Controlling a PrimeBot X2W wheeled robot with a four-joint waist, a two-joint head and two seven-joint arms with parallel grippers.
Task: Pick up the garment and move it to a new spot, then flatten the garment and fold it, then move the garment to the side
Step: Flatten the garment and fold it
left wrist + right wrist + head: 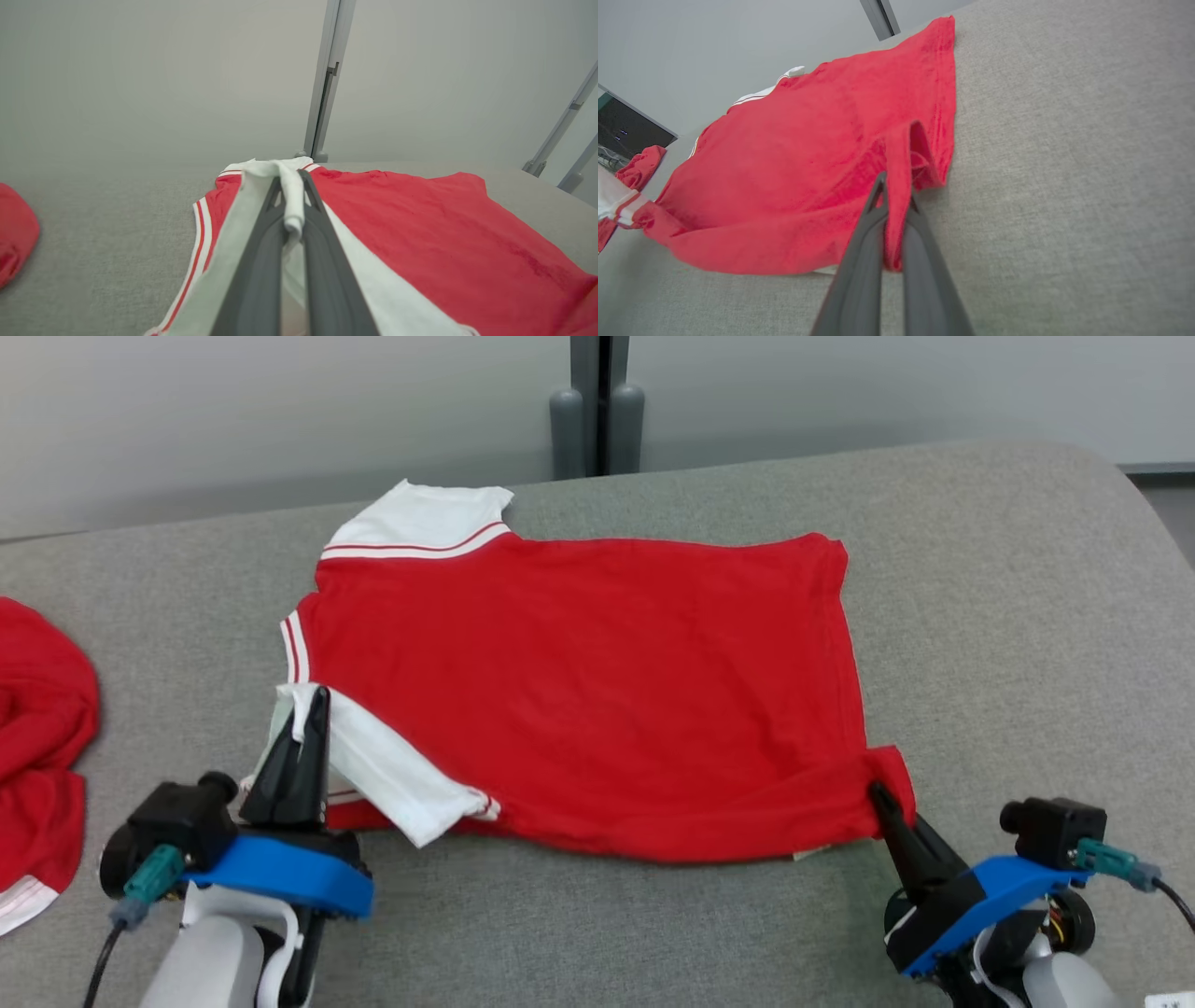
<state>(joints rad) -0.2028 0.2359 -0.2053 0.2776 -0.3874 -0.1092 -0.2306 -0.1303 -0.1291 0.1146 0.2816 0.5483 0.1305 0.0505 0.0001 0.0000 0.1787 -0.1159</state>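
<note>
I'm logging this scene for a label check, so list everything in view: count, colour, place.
shirt: one, red with white sleeves, spread across the middle of the surface
second garment: one, red with white trim, bunched at the surface's left edge
surface: one, grey fabric, under both garments
posts: three in the left wrist view, grey, behind the surface
wall: one, pale grey, at the back
left tool: one, dark, shut on the shirt's near white sleeve
right tool: one, dark, shut on the shirt's near hem corner
</note>
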